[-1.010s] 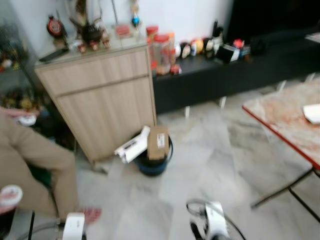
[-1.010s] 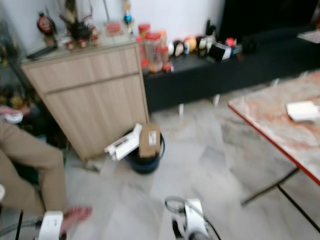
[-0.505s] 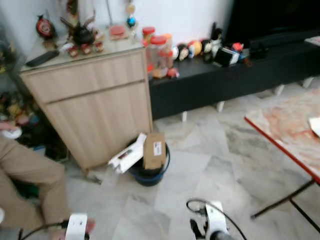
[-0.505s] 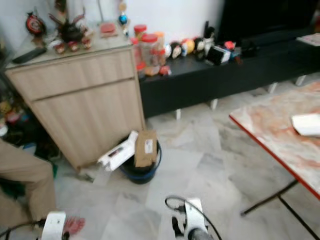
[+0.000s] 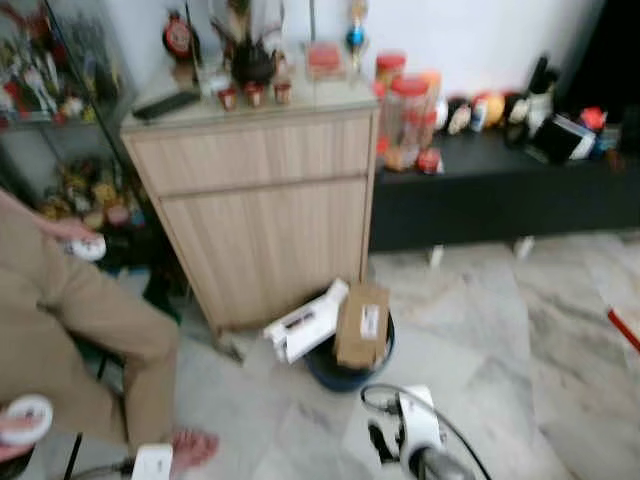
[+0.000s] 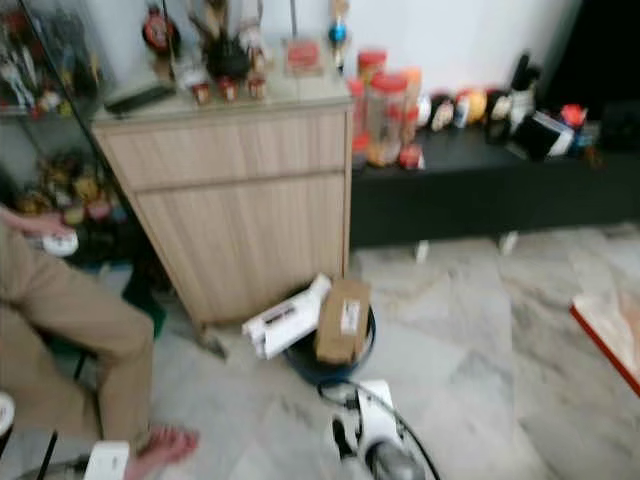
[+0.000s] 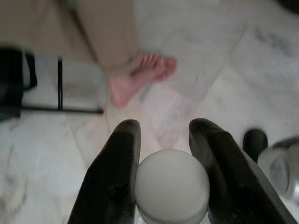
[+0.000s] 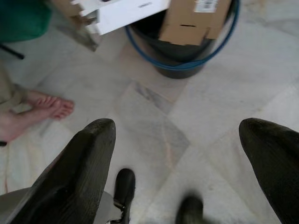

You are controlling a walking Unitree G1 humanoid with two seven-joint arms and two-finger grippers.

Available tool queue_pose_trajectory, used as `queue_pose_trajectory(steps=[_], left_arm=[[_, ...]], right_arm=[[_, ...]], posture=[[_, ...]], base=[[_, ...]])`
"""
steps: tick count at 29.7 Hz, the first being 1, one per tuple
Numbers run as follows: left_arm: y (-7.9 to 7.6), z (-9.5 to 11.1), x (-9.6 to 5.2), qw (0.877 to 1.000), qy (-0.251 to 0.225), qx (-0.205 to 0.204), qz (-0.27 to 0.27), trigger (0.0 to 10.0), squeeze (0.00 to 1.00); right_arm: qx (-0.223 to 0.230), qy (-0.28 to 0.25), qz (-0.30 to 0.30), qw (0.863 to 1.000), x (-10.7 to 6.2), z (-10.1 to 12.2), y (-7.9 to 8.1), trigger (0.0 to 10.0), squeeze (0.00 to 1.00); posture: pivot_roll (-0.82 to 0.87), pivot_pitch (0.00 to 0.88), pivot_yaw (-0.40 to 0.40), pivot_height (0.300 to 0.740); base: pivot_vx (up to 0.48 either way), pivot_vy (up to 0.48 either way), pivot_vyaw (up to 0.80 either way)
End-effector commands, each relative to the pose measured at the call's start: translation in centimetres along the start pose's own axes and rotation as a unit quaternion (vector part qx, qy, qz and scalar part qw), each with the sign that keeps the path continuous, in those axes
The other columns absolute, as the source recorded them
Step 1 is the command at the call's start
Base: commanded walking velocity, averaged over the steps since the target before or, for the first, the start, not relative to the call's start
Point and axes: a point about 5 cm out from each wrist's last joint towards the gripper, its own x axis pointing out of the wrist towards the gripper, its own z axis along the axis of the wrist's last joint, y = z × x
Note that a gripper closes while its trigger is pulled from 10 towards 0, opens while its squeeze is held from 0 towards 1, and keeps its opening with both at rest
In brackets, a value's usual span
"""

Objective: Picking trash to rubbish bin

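Bottle [image 7: 172,187] in left claw [image 7: 164,140]

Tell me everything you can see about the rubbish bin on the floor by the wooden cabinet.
The rubbish bin is a round, dark bucket with a blue rim, plastic by the look of it, standing upright on the pale marble floor just in front of the wooden cabinet. A brown cardboard box with a white label stands in it, sticking out above the rim. A white box leans over the rim on the cabinet side, partly outside the bin. The bin's inside looks dark.
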Motion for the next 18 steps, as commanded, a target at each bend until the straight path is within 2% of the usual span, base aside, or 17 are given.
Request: queue_pose_trajectory(steps=[1, 18], left_arm=[[-0.43, 0.54, 0.10, 1.000, -0.012, -0.005, -0.004, 10.0, 0.00], [-0.50, 0.99, 0.20, 1.000, -0.019, -0.005, -0.005, 10.0, 0.00]], right_arm=[[0.005, 0.009, -0.012, 1.000, -0.18, -0.48, -0.72, 10.0, 0.00], [0.011, 0.005, -0.011, 1.000, -0.15, -0.30, -0.76, 10.0, 0.00]], posture=[[0.08, 0.000, 0.058, 0.740], [0.08, 0.000, 0.053, 0.740]], base=[[0.428, 0.000, 0.00], [0.422, 0.000, 0.00]])
